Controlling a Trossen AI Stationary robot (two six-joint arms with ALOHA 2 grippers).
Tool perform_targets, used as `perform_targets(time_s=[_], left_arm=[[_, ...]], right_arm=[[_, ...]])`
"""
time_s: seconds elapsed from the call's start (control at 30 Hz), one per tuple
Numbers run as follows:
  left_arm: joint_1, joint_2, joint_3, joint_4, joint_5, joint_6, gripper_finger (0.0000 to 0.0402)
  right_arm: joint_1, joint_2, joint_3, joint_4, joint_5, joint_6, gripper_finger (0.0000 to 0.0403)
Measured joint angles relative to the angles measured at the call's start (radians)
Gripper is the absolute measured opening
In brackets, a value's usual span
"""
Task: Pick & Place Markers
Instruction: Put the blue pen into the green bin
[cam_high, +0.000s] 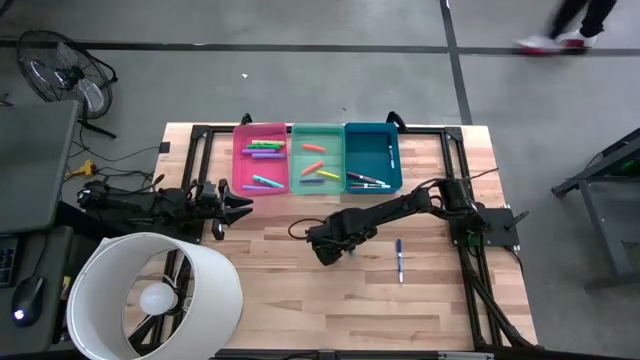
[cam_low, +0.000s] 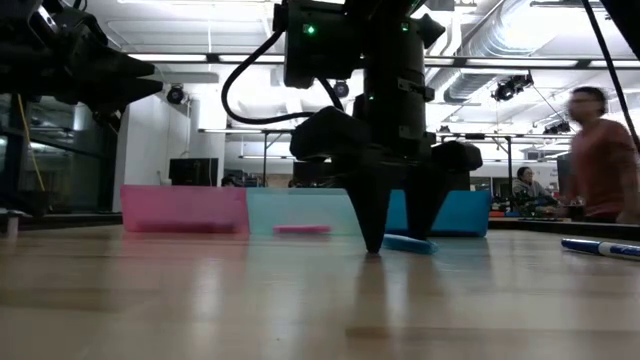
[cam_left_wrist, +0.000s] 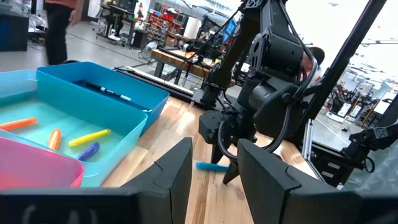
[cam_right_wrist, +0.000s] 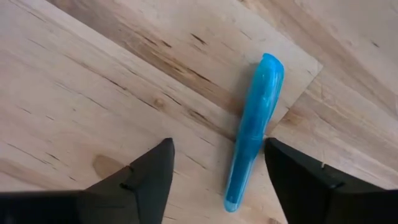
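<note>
Glossy blue marker (cam_right_wrist: 254, 134) on grained wood

Both arms matte black, chunky jointed housings. Right arm (cam_high: 400, 210): black cable loops off upper housing, small green indicator light lit. End effector fingers (cam_right_wrist: 146, 180) dark, wedge-shaped, tapering to points. Left arm (cam_high: 150, 200) similarly black.
</note>
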Motion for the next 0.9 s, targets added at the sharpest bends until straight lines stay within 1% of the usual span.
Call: perform_targets(time_s=[0.57, 0.9], left_arm=[[0.000, 0.000, 0.000, 0.000, 0.000, 0.000, 0.0127], [0.000, 0.000, 0.000, 0.000, 0.000, 0.000, 0.0127]], right_arm=[[0.000, 0.000, -0.002, -0.012, -0.005, 0.012, 0.0115], [0.001, 0.000, -0.003, -0.012, -0.012, 0.088, 0.0044]])
